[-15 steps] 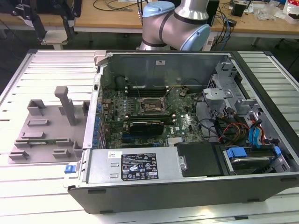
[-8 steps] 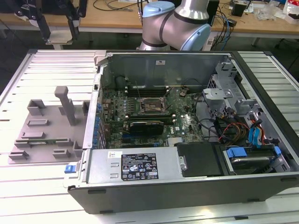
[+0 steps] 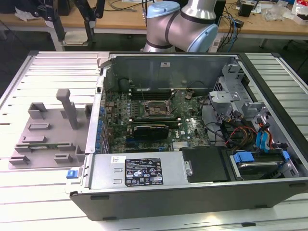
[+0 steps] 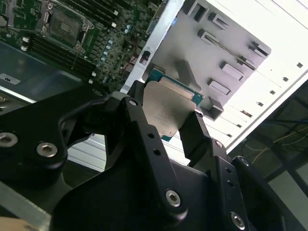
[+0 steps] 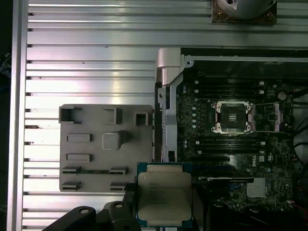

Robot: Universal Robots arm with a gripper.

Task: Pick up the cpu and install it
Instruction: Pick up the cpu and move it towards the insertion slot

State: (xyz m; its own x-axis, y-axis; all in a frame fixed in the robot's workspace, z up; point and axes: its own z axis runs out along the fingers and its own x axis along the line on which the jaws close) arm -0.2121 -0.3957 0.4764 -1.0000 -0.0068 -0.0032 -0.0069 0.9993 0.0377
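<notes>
The cpu (image 5: 164,192), a flat square chip with a silver-grey top and a greenish rim, is held in the air between my gripper's (image 4: 167,126) two black fingers (image 4: 194,136). In both wrist views it hangs above the edge where the grey fixture tray (image 5: 86,166) meets the open computer case. The gripper (image 5: 164,204) is shut on the cpu. The motherboard's open socket (image 5: 233,117) lies well off to one side of the chip, with its metal frame around it; the exterior view shows that socket (image 3: 155,109) in the middle of the board.
The open computer case (image 3: 144,192) lies on a ribbed aluminium table (image 3: 29,192), the fixture tray (image 3: 43,144) at the exterior view's left. Cables and drive bays (image 3: 255,139) fill the case's right side. The arm's elbow (image 3: 183,24) rises behind the case.
</notes>
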